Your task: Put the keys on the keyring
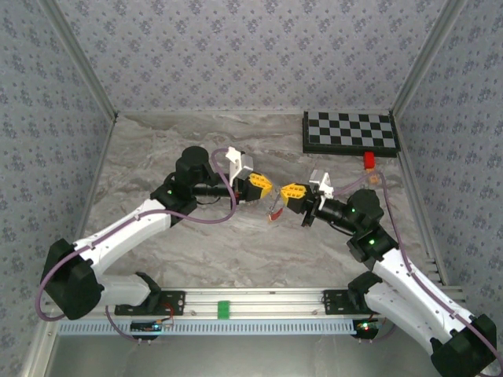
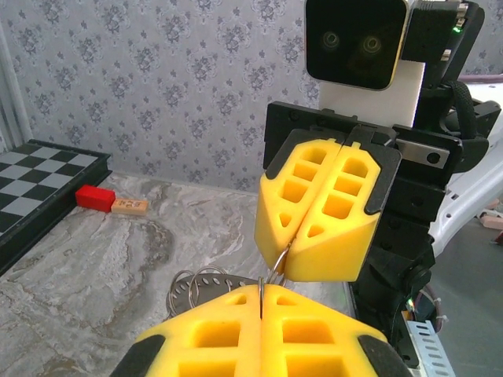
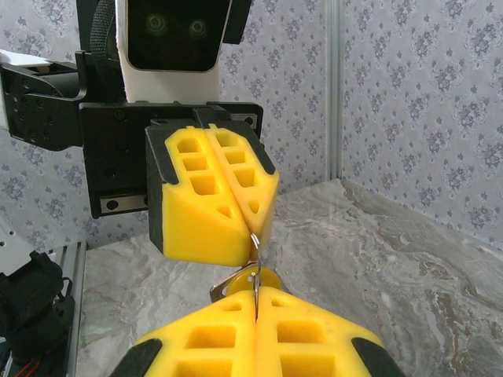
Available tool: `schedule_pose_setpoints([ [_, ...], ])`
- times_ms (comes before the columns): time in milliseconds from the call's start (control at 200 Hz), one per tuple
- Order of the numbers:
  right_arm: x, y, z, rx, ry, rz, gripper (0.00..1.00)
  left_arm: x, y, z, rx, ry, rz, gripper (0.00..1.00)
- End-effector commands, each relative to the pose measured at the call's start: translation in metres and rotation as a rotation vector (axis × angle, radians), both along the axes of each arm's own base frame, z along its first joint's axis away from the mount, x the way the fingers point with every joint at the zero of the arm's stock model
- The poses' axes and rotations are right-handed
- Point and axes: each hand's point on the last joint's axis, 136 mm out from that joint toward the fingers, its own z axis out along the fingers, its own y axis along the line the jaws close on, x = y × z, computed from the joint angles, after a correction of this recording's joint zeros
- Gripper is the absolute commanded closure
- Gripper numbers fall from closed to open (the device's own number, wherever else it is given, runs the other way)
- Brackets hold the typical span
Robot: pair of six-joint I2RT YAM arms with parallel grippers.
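- Grey wallpaper with a small flower pattern covers the walls (image 1: 251,47) on three sides of me.
- Bare metal posts (image 1: 78,59) run up the corners.
- My table (image 1: 236,251) has a pale grey marbled top, evenly lit.
- A black-and-white chessboard (image 1: 350,131) lies in its far right corner.
- A red block (image 1: 368,160) sits at the board's near edge, with a small wooden block (image 2: 129,206) just beside it.
- A metal rail (image 1: 267,302) with a green clip (image 1: 224,309) lines the near edge.

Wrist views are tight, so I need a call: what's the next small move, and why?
Probably a slight twist of the right gripper to work the yellow-headed key along the ring. It and the left gripper are shut tip to tip on the thin wire, and the key sits just past the right gripper's tips.
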Motion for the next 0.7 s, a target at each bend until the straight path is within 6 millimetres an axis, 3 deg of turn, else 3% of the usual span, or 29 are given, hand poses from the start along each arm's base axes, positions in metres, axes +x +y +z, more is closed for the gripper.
schedule_pose_setpoints([
  [0, -0.0048, 0.0006, 0.01, 0.028, -0.032, 0.015, 1.0, -0.0056, -0.0031, 0.0185, -0.029, -0.04, -0.041, 1.0],
  [695, -0.0042, 0.0018, 0.0086, 0.025, -0.029, 0.016, 1.0, -0.0084, -0.004, 0.0198, -0.029, -0.045, -0.062, 1.0],
])
